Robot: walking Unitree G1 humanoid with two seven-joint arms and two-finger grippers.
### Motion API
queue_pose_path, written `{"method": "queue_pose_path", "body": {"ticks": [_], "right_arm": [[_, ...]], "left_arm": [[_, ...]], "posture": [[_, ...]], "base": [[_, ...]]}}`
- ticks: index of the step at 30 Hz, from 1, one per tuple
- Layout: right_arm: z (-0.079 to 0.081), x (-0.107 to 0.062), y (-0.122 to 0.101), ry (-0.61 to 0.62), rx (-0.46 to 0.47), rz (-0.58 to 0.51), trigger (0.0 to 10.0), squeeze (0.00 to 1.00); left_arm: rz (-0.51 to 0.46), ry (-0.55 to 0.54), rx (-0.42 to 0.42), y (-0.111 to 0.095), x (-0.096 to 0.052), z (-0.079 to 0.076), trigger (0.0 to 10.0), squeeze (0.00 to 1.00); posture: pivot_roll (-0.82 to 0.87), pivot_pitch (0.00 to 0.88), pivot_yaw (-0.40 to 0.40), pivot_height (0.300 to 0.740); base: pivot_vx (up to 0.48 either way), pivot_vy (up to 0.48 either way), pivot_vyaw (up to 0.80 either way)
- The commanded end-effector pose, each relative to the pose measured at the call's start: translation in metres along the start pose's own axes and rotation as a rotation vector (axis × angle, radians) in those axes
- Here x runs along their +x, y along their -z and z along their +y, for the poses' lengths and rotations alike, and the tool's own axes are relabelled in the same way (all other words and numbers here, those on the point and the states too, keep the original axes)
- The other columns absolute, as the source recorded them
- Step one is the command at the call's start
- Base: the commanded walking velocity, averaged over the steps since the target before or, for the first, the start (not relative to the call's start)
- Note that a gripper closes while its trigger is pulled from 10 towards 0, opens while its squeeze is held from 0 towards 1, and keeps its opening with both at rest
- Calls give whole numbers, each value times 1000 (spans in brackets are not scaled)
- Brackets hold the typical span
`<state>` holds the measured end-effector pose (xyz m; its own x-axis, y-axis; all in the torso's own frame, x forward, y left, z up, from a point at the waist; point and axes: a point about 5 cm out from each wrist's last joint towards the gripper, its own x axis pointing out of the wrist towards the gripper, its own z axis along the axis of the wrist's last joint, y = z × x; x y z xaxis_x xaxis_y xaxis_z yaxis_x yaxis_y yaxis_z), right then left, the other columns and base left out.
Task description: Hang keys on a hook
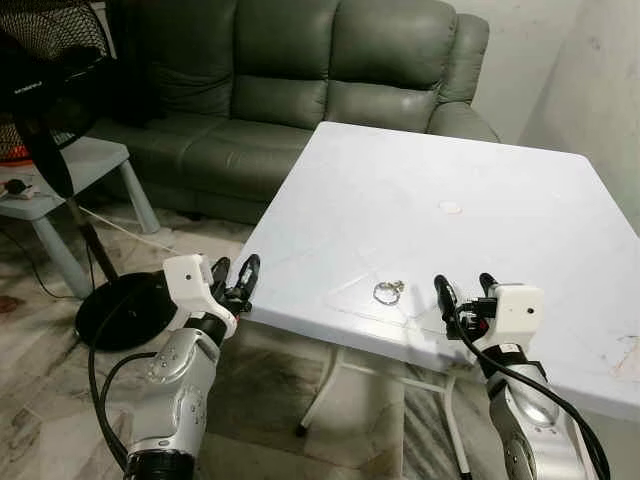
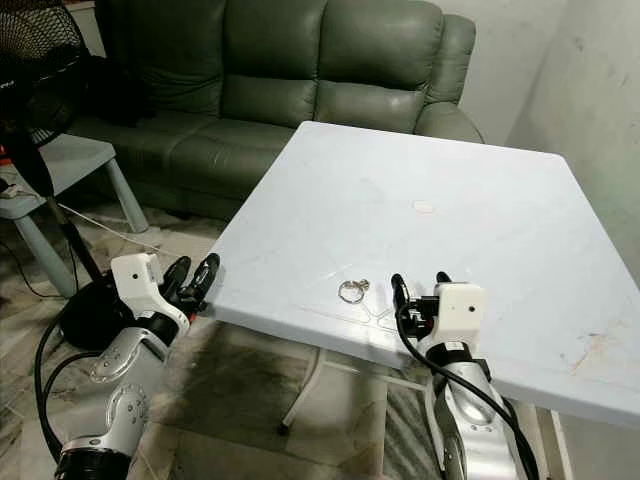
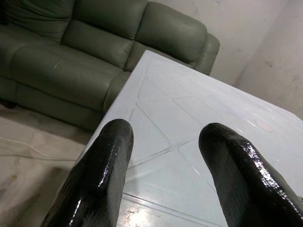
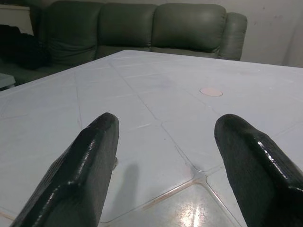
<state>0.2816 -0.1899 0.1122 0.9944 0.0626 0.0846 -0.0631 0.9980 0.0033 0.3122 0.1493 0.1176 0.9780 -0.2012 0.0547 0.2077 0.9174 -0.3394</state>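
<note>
- While my head looked down through the left eye view, the small silver key ring with its keys lay flat on the white square plastic table, near the front edge. My right gripper hovered just beside it with its two black fingers spread and nothing between them. My left gripper hung at the table's left corner, also spread and empty.
- Through the right eye view the scene read the same: the key ring sat untouched on the table, apart from my right gripper. A grey-green leather sofa stood behind the table, and a black standing fan stood off to my left. I saw no hook.
- Along my left wrist view, the fingers stood parted over the table corner, holding nothing.
- Along my right wrist view, the fingers gaped wide above the tabletop; I could not make out the keys between them.
- By my judgement, the task had hardly begun: the keys were not yet grasped, and lifting, finding a hook and hanging all remained.
</note>
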Motion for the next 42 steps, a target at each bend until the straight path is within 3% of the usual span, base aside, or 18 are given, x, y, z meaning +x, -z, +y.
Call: {"method": "queue_pose_path", "body": {"ticks": [1,23,42], "right_arm": [[0,3,-10,-3,-9,-37,10000,0],[3,9,-10,-1,4,-45,10000,0],[2,8,-10,0,3,-47,10000,0]], "left_arm": [[-1,4,14,-3,4,0,10000,0],[-21,26,39,-12,9,1,10000,0],[-9,49,50,-8,8,-4,10000,0]], "posture": [[36,0,-22,740],[48,0,-18,740],[48,0,-20,740]], "base": [[0,0,0],[0,0,0],[0,0,0]]}}
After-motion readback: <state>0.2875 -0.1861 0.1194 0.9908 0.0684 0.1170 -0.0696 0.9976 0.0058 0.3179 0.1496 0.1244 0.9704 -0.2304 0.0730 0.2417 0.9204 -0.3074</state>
